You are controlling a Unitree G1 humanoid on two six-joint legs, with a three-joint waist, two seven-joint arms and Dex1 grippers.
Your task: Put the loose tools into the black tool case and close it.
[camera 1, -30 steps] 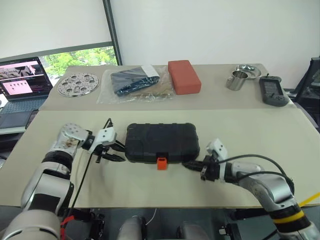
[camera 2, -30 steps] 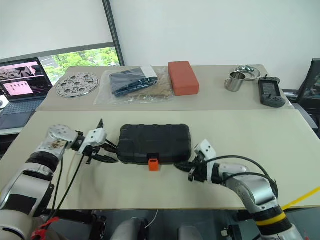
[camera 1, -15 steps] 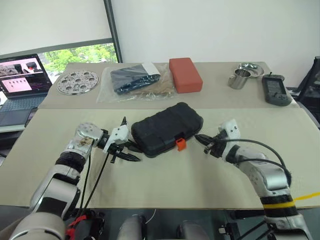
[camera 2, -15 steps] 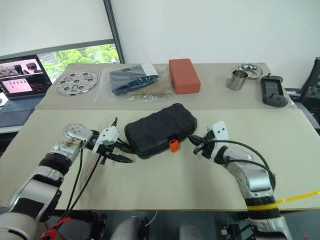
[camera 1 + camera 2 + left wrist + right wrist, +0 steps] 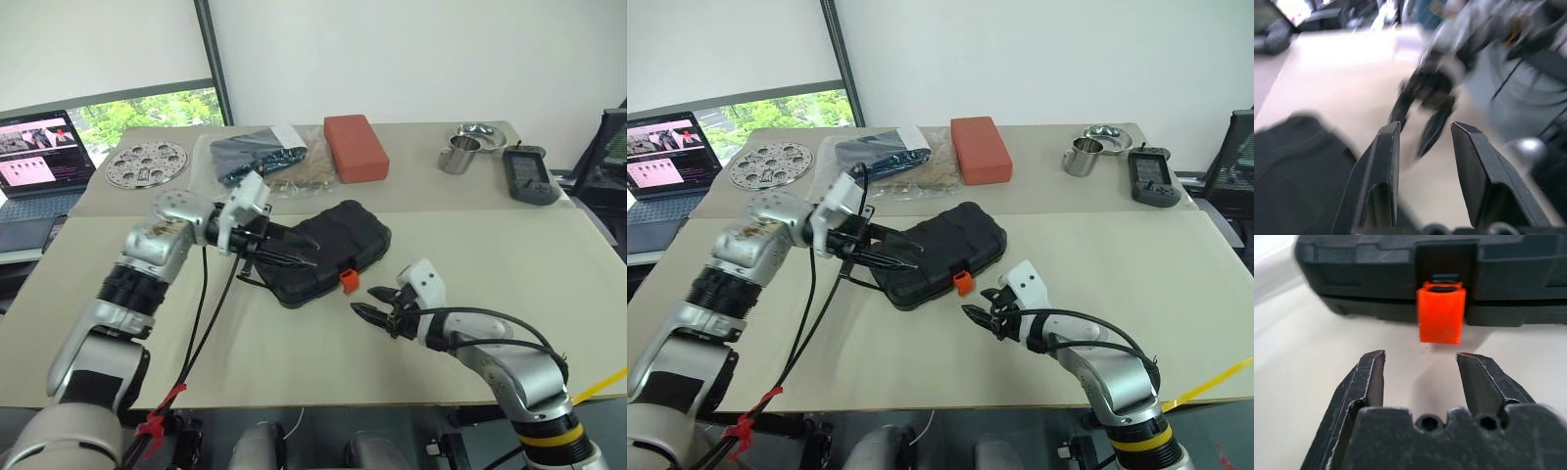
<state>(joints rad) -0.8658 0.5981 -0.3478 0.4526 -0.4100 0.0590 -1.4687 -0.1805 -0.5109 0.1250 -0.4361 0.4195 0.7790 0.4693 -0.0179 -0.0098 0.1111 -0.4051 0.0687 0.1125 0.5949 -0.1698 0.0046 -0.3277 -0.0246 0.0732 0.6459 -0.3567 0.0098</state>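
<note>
Black ribbed plastic tool case (image 5: 328,252) closed, lying askew mid-table on beige tabletop (image 5: 490,264); contents hidden. Right wrist view: orange latch (image 5: 1441,312) hangs down at front edge, facing right gripper (image 5: 375,306); fingers parted, empty, just short of latch. Left gripper (image 5: 287,247) over case's left end, fingers apart, nothing between them.
</note>
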